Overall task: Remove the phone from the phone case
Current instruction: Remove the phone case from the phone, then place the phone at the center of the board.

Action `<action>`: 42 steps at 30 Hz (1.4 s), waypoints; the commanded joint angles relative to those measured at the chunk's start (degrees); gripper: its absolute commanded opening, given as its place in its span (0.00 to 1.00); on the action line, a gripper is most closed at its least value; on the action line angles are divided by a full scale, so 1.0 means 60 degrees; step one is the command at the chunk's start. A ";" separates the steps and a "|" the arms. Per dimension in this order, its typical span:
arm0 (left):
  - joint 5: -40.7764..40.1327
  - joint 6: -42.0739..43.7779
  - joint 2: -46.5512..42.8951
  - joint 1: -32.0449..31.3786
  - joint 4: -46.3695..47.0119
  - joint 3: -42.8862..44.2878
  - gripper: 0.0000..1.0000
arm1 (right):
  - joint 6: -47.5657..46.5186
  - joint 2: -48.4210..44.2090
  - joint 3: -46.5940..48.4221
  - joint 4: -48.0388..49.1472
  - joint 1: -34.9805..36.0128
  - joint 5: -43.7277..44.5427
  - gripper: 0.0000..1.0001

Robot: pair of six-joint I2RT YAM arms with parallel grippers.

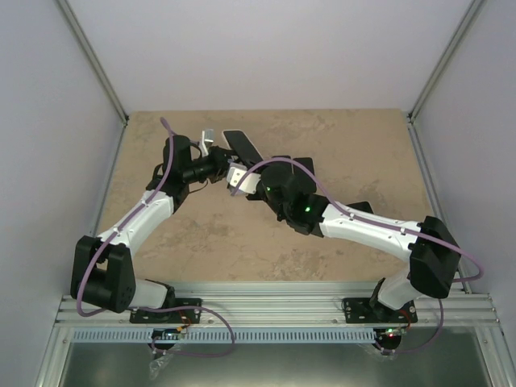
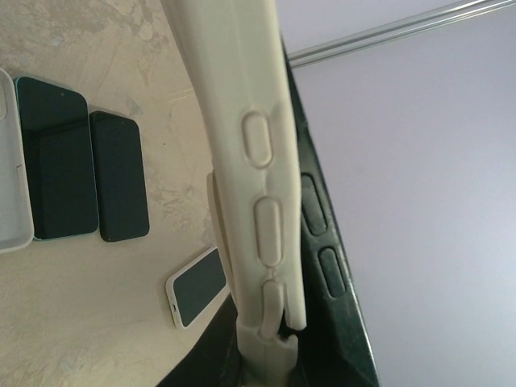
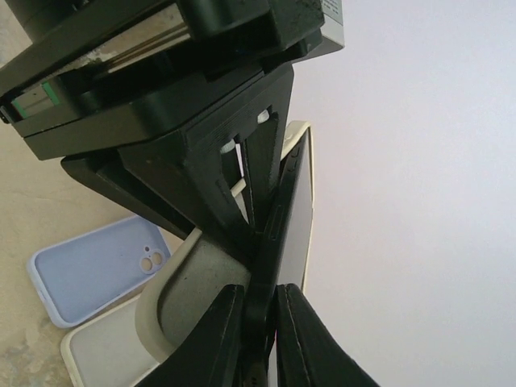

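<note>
Both grippers meet above the far middle of the table. In the left wrist view the cream phone case (image 2: pixel 242 121) runs up the frame, with the black phone (image 2: pixel 318 218) beside it and partly out of it. My left gripper (image 2: pixel 270 347) is shut on the case's lower end. In the right wrist view my right gripper (image 3: pixel 262 322) is shut on the black phone's edge (image 3: pixel 294 218), and the case's grey-lined corner (image 3: pixel 189 290) is peeled away to the left. In the top view the phone (image 1: pixel 242 145) sticks out beyond the left gripper (image 1: pixel 216 161) and right gripper (image 1: pixel 236 179).
In the left wrist view a teal-edged phone (image 2: pixel 52 157), a black phone (image 2: pixel 119 177), a small white phone (image 2: pixel 196 286) and a white case (image 2: pixel 12 169) lie on the table. In the right wrist view a blue case (image 3: pixel 97 270) and a white case (image 3: pixel 105 355) lie below.
</note>
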 commanded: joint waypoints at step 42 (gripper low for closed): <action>-0.1136 0.1803 0.0065 0.0420 -0.1183 0.0103 0.00 | 0.2813 -0.2510 -0.0170 -0.2303 -0.4490 -0.1489 0.01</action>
